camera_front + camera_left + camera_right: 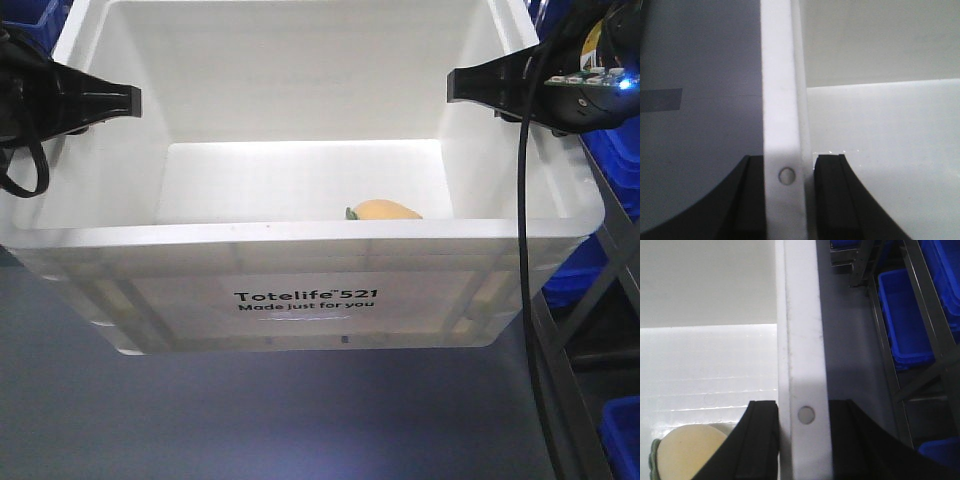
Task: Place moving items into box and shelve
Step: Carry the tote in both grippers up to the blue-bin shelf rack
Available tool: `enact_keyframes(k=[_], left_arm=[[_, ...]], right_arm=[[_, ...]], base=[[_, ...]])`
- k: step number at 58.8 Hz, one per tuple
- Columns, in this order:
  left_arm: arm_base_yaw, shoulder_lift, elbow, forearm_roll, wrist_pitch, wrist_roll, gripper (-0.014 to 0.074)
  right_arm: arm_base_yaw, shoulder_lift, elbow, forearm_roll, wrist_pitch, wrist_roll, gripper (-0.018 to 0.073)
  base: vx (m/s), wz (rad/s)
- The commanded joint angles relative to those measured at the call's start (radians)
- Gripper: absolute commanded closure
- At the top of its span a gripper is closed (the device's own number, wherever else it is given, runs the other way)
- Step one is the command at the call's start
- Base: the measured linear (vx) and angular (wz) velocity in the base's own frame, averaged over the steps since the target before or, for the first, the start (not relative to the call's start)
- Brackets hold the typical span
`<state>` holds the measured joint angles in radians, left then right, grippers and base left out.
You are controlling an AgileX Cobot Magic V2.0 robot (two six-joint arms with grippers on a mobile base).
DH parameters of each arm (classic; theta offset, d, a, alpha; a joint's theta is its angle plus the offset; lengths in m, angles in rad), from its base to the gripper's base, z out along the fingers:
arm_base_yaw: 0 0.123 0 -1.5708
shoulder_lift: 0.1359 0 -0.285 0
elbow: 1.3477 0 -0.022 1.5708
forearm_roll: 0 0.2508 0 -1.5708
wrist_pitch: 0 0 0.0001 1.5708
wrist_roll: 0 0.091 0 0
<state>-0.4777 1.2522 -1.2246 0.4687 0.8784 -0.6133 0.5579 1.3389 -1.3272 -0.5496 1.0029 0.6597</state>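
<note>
Large white ribbed plastic crate [300, 232] looks lifted: left end effector [128, 100] pinches its nine o'clock rim, right end effector [455, 85] the three o'clock rim. Yellow-orange plush fruit [385, 210] lies inside at five o'clock. No second ball in sight, and shelving is not yet done.

My front camera looks down into the box [300, 90] from near its printed side. My wrist cameras sit close over the left rim [781, 90] and right rim [801, 340], facing down; all share the box floor.
</note>
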Motion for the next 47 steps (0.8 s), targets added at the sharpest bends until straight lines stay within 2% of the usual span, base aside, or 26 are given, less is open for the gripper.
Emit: enact_keyframes(k=[1, 19, 47], left_arm=[[-0.006, -0.045, -0.043, 0.078, -0.102, -0.001, 0.0556], [-0.006, -0.045, -0.043, 0.078, -0.102, -0.001, 0.0556], [-0.006, -0.045, -0.043, 0.078, -0.102, -0.001, 0.0556]], right_arm=[[0.002, -0.037, -0.041, -0.102, -0.087, 0.004, 0.0520], [0.002, -0.037, -0.041, -0.102, -0.087, 0.004, 0.0520], [0.002, -0.037, -0.041, -0.102, -0.087, 0.004, 0.0520]], base=[[0.30, 0.15], [0.28, 0.32], [0.23, 0.55]])
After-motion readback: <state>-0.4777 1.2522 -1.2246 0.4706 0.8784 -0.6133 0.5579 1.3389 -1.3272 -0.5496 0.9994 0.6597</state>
